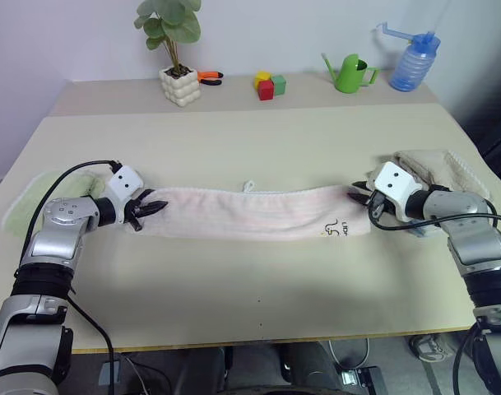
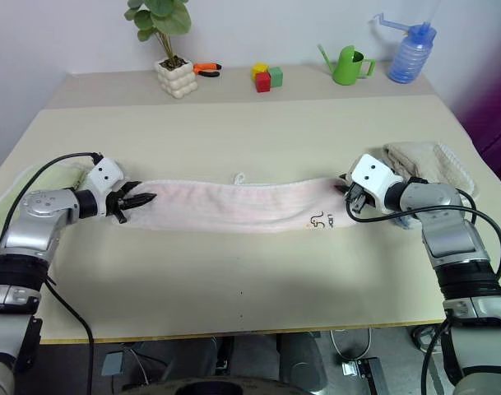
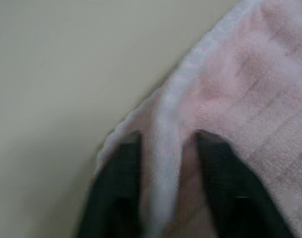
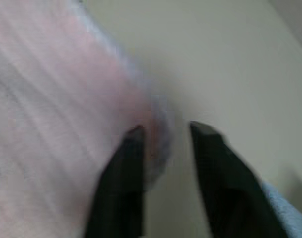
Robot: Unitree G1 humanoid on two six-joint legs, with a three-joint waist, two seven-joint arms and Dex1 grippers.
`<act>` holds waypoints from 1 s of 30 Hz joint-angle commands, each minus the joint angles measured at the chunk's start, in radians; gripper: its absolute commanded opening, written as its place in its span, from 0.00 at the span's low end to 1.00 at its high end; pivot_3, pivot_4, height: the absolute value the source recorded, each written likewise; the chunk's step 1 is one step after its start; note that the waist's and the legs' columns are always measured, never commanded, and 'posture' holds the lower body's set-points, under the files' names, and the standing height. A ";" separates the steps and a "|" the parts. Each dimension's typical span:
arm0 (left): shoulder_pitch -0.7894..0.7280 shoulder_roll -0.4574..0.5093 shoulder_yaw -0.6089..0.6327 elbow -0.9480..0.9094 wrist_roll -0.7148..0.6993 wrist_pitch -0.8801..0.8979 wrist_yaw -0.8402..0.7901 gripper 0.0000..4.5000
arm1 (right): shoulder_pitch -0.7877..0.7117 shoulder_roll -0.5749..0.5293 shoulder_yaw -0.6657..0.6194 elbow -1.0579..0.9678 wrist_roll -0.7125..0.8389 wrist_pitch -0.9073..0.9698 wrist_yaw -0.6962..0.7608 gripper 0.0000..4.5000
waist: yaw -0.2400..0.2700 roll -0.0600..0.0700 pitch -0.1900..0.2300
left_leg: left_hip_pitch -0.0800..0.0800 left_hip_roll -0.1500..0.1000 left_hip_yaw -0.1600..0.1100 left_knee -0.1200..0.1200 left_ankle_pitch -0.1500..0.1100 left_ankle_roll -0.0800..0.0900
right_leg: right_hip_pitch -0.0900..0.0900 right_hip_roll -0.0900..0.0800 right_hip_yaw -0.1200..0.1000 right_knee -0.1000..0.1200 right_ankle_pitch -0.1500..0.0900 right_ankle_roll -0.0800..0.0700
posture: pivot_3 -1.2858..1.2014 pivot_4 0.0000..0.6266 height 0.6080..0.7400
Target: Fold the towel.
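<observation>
towel (image 1: 258, 212): pink strip, already narrowed lengthwise, flat on table (image 1: 258, 304) mid-depth; long axis parallel to near edge, running L–R between both arms; dark printed mark near R end, near-side hem; loop tag on far edge approx mid-length.
L gripper (image 1: 149, 209): at towel's L short end, pointing inward along the axis; fingers spread, whitish hem ridge lying between them per L wrist view (image 3: 163, 163); straddling, not pinching.
R gripper (image 2: 350, 194): at towel's R short end, pointing inward too; fingers parted, one finger (image 4: 122, 183) over the pink corner, other over bare table; no clamp on cloth.
key relation: each end lies under its own fingers; both arms equally close, one per end; next fold likely end-to-end along the axis, both grippers now opening.
risk: R straddle looks shallow, corner may slip out on closing.
L edge of table: green towel (image 1: 24, 206) behind L arm, apart from pink one.
R edge: beige towel (image 1: 435, 169) just behind R wrist, clear of pink end.
far edge: potted plant (image 1: 178, 62), orange pliers (image 1: 209, 78), blocks (image 1: 268, 84), green watering can (image 1: 350, 72), blue bottle (image 1: 413, 59); well apart from work.
</observation>
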 commanded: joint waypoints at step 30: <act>0.227 -0.238 -0.187 -0.821 -0.179 0.186 0.050 0.99 | 0.509 0.683 -0.672 -0.817 0.972 1.078 -0.857 0.99 | -0.002 0.000 -0.003 | 0.002 0.001 -0.002 -0.001 0.000 0.000 | 0.003 0.001 0.001 0.000 0.000 0.000 | 0.52 0.24 0.92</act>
